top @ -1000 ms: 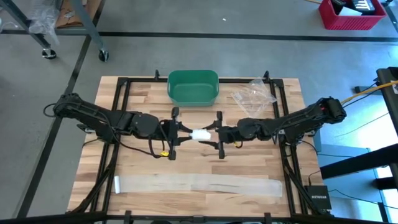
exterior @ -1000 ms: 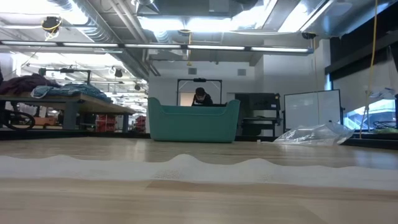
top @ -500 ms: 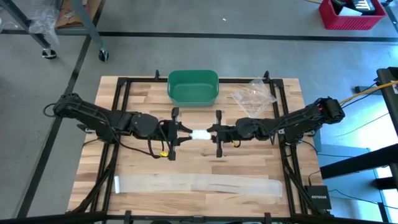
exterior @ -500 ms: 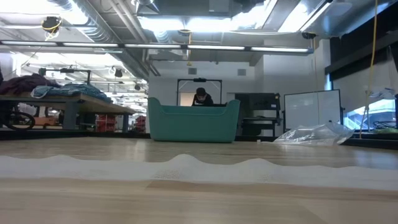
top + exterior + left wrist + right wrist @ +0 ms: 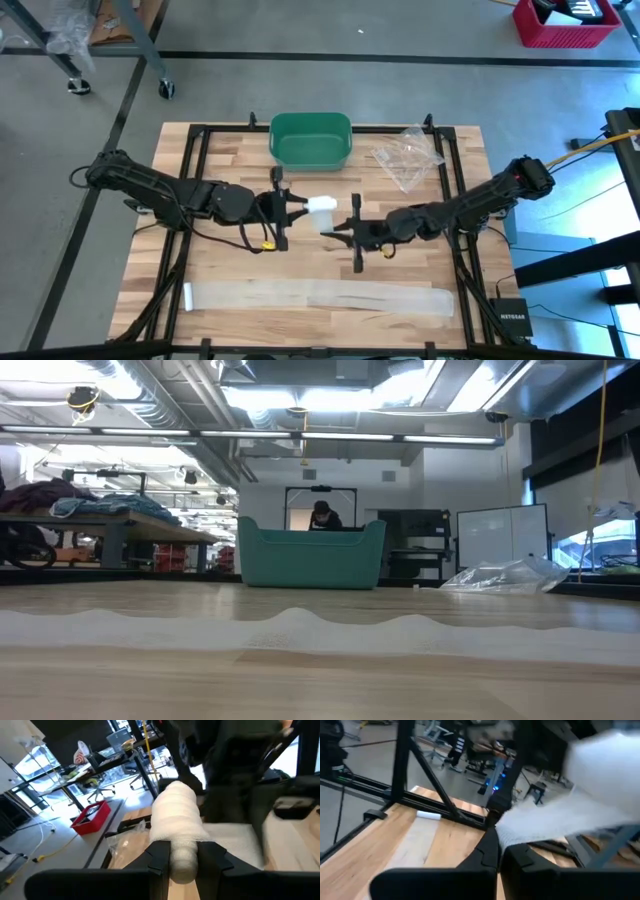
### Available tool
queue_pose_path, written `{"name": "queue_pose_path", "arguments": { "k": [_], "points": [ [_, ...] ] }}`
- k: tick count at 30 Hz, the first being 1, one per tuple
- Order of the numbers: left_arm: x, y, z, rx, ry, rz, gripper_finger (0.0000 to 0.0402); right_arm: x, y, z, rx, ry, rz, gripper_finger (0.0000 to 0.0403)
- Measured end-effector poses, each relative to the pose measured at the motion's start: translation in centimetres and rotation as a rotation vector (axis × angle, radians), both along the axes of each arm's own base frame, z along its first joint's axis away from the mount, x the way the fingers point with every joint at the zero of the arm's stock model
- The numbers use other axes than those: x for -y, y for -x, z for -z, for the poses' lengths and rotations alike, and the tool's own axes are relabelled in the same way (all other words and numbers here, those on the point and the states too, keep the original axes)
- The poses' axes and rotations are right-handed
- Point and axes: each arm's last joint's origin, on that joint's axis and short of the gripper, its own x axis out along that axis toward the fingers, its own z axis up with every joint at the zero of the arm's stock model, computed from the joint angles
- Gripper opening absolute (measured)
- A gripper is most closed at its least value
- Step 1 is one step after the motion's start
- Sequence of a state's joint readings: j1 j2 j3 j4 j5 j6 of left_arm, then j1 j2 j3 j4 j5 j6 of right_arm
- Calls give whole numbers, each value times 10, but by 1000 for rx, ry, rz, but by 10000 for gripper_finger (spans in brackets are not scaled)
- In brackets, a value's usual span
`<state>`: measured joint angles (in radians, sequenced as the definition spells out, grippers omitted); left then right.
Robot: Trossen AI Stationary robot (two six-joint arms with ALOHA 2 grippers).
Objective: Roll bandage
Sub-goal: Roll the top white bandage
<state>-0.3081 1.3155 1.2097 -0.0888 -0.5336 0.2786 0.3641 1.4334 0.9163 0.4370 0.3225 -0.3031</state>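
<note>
**Caller:** Two grippers on one bandage now. Your right gripper has snapped its fingers together on the loose tail and dropped back toward the near side of the table, where a moment ago it sat wide apart, level with the roll.

**Analyst:** And your left gripper has edged toward the far side, still clamped on the end of the bandage roll, which hangs above mid-table, just in front of the green bin.

**Caller:** What does that buy you?

**Analyst:** My read: tension on the tail, so the roll can take up cloth. The winding looks partly done, since a long bandage strip lies flat along the near edge, untouched.

**Caller:** Anything you can't see?

**Analyst:** Plenty. From the right wrist the cloth is a blur above the closed fingertips, so how much is pinched is unclear. From above, the tail between roll and right gripper does show. At table level neither arm appears, only the rippled strip, the bin and a plastic bag.
</note>
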Motion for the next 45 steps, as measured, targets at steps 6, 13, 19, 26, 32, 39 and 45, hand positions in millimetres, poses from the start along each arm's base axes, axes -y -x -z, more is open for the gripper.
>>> {"name": "queue_pose_path", "arguments": {
  "k": [6,13,19,26,32,39,45],
  "points": [
    [0,-1,4,-5,-43,6,54,-11,0,-14,3,22,-34,11],
    [1,-3,9,-27,-89,14,54,-17,0,-27,12,52,-54,6],
    [3,-9,15,-58,-127,20,54,-18,-2,-49,52,91,-32,23],
    [7,-9,16,-66,-143,31,54,-12,-3,-71,55,137,166,24],
    [9,-8,16,-60,-152,39,54,0,-6,-72,22,202,308,24],
    [9,-8,17,-72,-157,38,54,7,-7,-64,-51,240,361,54],
    [10,-8,18,-85,-180,48,54,9,-6,-63,-73,236,427,139]
  ]
}}
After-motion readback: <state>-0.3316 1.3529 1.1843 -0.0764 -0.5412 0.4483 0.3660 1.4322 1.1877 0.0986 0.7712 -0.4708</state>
